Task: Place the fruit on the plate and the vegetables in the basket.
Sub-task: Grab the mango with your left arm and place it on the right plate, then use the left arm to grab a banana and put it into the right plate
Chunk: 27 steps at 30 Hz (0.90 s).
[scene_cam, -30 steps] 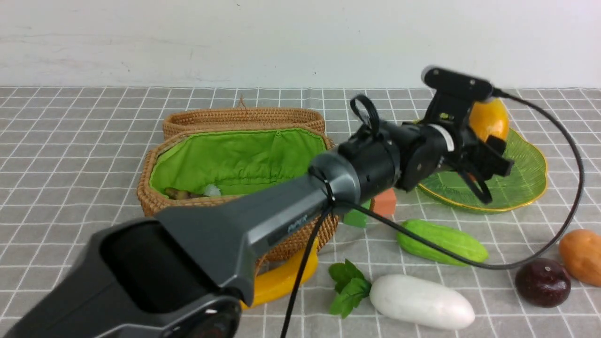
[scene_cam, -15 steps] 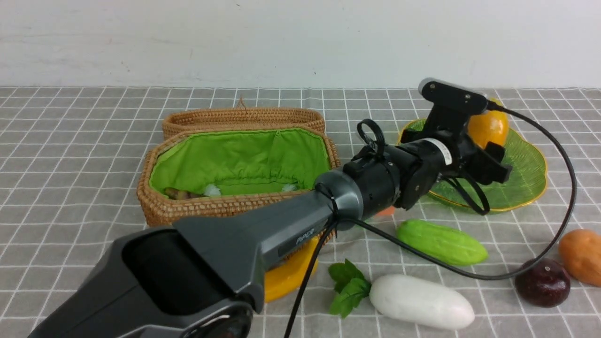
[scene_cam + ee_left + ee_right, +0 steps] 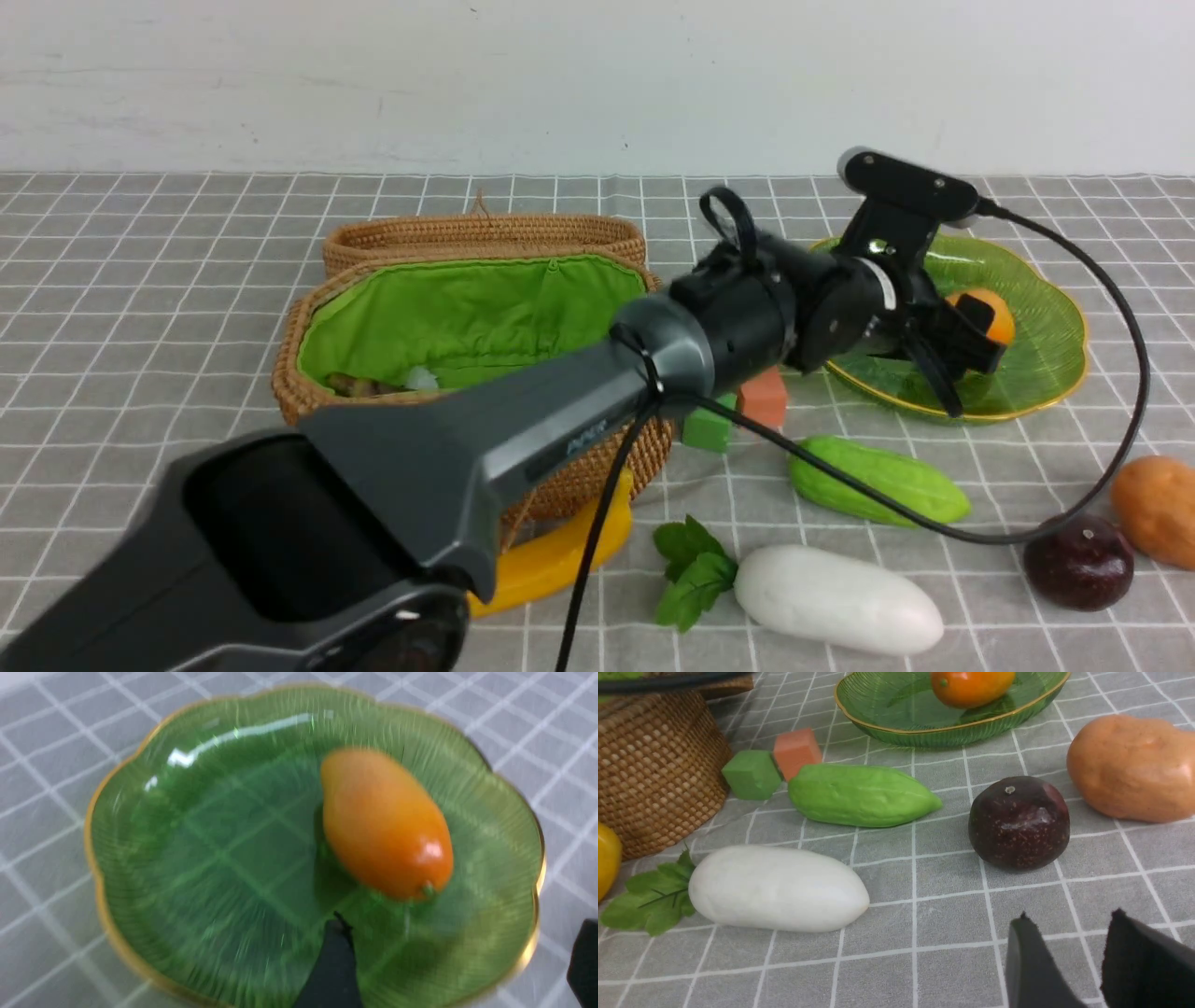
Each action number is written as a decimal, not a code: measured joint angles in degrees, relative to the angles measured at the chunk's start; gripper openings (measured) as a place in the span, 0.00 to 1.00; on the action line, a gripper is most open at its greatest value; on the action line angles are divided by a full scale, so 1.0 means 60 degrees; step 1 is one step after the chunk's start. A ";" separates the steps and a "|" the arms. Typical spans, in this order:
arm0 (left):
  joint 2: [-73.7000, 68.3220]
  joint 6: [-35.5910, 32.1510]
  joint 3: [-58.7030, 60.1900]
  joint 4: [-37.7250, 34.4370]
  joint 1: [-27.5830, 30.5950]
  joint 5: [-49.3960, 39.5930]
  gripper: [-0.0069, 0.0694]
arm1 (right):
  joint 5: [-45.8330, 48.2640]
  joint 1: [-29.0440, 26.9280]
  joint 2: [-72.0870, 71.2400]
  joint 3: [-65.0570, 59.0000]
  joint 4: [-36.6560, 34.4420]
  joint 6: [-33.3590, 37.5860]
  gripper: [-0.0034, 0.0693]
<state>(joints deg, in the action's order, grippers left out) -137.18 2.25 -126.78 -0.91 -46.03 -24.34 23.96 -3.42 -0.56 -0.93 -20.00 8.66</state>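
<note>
My left gripper (image 3: 966,369) hangs over the plate (image 3: 1046,345), fingers spread wide and empty. Mango (image 3: 990,313) lies loose on the plate, right of centre in the front view.

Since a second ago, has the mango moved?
Yes. The mango has come down from above the far rim of the plate and now lies inside the dish, free of the open left gripper.

Front view wide, looks forward; 2 wrist views close — all share plate (image 3: 1050,322).
</note>
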 joint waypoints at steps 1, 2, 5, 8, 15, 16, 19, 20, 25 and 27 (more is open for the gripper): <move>0.0191 -0.0115 0.0000 0.0152 0.0000 -0.0571 0.86 | 0.0000 0.0000 0.0000 0.0000 0.0000 0.0000 0.38; 0.0457 -0.0210 0.0000 0.0367 -0.0003 -0.1156 0.85 | 0.0000 0.0000 0.0000 0.0000 0.0000 0.0000 0.38; 0.1070 -0.0375 0.0000 0.0914 -0.0011 -0.2741 0.83 | 0.0000 0.0000 0.0000 0.0000 0.0000 0.0000 0.38; 0.2124 -0.0375 0.0000 0.1730 0.0028 -0.4565 0.81 | 0.0000 0.0000 0.0000 0.0000 0.0000 0.0000 0.38; 0.5246 -0.1176 0.1869 0.2390 0.0181 -0.7214 0.81 | 0.0000 0.0000 0.0000 0.0000 0.0000 0.0000 0.38; 0.5695 -0.1271 0.2309 0.2485 0.0181 -0.7246 0.81 | 0.0000 0.0000 0.0000 0.0000 0.0000 0.0000 0.38; 0.6595 -0.1394 0.3609 0.2774 0.0181 -0.7236 0.81 | 0.0000 0.0000 0.0000 0.0000 0.0000 0.0000 0.38; 0.7233 -0.1393 0.4471 0.2906 0.0181 -0.7162 0.81 | 0.0000 0.0000 0.0000 0.0000 0.0008 0.0000 0.38; 0.9418 -0.0736 0.7612 0.3010 0.0181 -0.6932 0.81 | 0.0000 0.0000 0.0000 0.0000 0.0008 0.0000 0.38; 0.9914 -0.0464 0.8555 0.3010 0.0181 -0.6755 0.81 | 0.0000 0.0000 0.0000 0.0000 0.0008 0.0000 0.38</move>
<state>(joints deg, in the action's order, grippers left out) -77.69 -0.54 -75.45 17.15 -44.94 -64.88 23.96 -3.42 -0.56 -0.93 -19.95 8.66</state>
